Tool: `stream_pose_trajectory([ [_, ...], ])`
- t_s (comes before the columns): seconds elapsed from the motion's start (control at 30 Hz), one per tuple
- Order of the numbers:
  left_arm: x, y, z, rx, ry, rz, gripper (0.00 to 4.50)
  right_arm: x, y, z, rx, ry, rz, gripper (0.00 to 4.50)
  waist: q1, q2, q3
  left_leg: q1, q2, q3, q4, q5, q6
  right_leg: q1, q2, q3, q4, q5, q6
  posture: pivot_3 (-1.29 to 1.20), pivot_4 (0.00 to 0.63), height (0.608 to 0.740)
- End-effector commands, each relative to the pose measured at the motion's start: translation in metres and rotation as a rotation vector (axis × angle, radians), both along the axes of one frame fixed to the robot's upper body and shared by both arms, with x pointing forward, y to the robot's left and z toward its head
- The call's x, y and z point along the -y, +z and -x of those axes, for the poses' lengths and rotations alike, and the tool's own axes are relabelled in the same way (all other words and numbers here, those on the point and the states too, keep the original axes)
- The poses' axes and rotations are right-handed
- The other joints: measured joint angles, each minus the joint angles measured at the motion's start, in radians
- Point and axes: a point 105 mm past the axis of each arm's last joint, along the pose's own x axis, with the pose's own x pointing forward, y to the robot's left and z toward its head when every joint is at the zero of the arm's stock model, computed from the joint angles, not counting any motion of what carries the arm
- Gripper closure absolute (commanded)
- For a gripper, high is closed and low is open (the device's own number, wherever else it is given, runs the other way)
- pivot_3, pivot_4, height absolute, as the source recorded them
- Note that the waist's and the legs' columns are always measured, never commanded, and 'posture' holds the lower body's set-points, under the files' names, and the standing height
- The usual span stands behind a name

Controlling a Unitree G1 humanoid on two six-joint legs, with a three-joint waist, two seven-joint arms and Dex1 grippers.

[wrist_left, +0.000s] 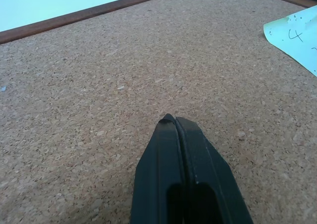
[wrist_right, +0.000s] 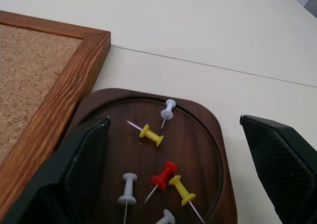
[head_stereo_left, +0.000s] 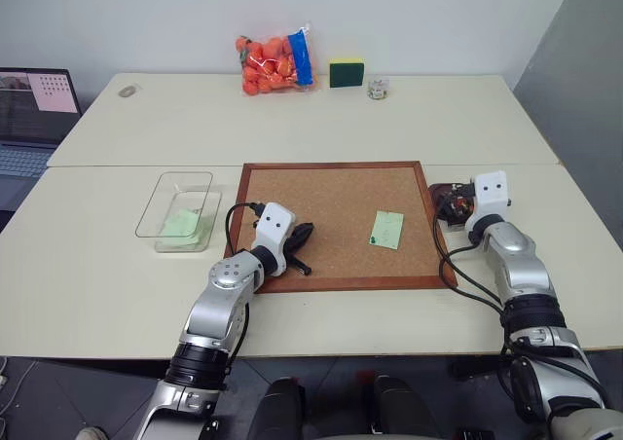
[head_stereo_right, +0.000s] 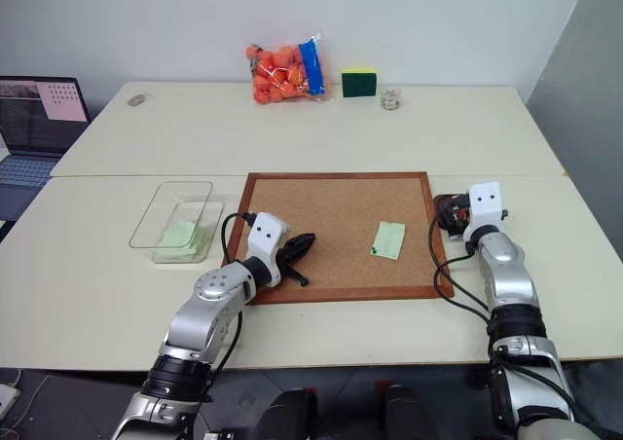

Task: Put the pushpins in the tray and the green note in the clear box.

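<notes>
The green note [head_stereo_left: 386, 230] lies flat on the corkboard [head_stereo_left: 331, 192], toward its right edge and nearer the front rail, with its long axis running front to back and a green pushpin [head_stereo_left: 373, 239] at its front left corner. It sits between the two arms. The left gripper [head_stereo_left: 302, 237] hovers over the board's front left part with its fingers shut on nothing, so the note lies to that gripper's right.

The right gripper [wrist_right: 176, 169] hangs over the tray [wrist_right: 213, 130], which stands on the worktop [head_stereo_left: 117, 265] just beside the board's right rail. Its fingers are spread wide and empty.

In the tray lie six pushpins [wrist_right: 163, 177]: two yellow, one red, three white. The clear box [head_stereo_left: 161, 206], left of the board, already holds more than one pale green slip.
</notes>
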Motion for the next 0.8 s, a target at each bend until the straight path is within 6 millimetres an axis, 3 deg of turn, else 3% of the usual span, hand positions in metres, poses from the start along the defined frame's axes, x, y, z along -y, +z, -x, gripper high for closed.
stream_pose_trajectory([
  [0.03,0.000,-0.016,0.005,-0.063,0.008,-0.005,4.50,0.002,0.028,-0.003,0.111,0.012,0.008,0.04,0.000,0.000,0.000,0.000,0.000,0.000,0.000,0.000,0.000,0.000,0.000,0.000,0.000,0.000,0.000,0.00,0.150,0.740],
  [0.2,-0.001,-0.016,0.005,-0.063,0.012,-0.005,4.50,-0.009,0.040,0.004,0.174,0.093,-0.004,0.04,0.000,0.000,0.000,0.000,0.000,0.000,0.000,0.000,0.000,0.000,0.000,0.000,0.000,0.000,0.000,0.00,0.150,0.740],
  [0.37,-0.001,-0.015,0.004,-0.062,0.012,-0.006,4.50,-0.042,0.054,0.022,0.223,0.325,-0.052,0.04,0.000,0.000,0.000,0.000,0.000,0.000,0.000,0.000,0.000,0.000,0.000,0.000,0.000,0.000,0.000,0.00,0.150,0.740],
  [0.53,-0.001,-0.016,0.005,-0.064,0.010,-0.004,4.50,-0.075,0.042,0.050,0.144,0.582,-0.062,0.04,0.000,0.000,0.000,0.001,0.000,-0.001,0.000,0.000,0.000,0.001,0.000,-0.001,0.000,0.000,0.000,0.00,0.150,0.740],
  [0.67,0.001,-0.016,0.005,-0.066,0.007,-0.001,4.50,-0.116,0.021,0.085,0.053,0.832,-0.048,0.04,0.000,0.000,0.000,0.002,0.001,-0.001,0.000,0.000,0.000,0.001,0.000,-0.001,0.000,0.000,0.000,0.00,0.150,0.740],
  [0.8,0.001,-0.016,0.005,-0.066,0.006,-0.004,4.50,-0.134,0.009,0.095,0.017,0.903,-0.031,0.04,-0.001,0.000,0.000,0.002,0.001,-0.001,0.000,0.000,0.000,0.002,0.001,-0.001,0.000,0.000,0.000,0.00,0.150,0.740],
])
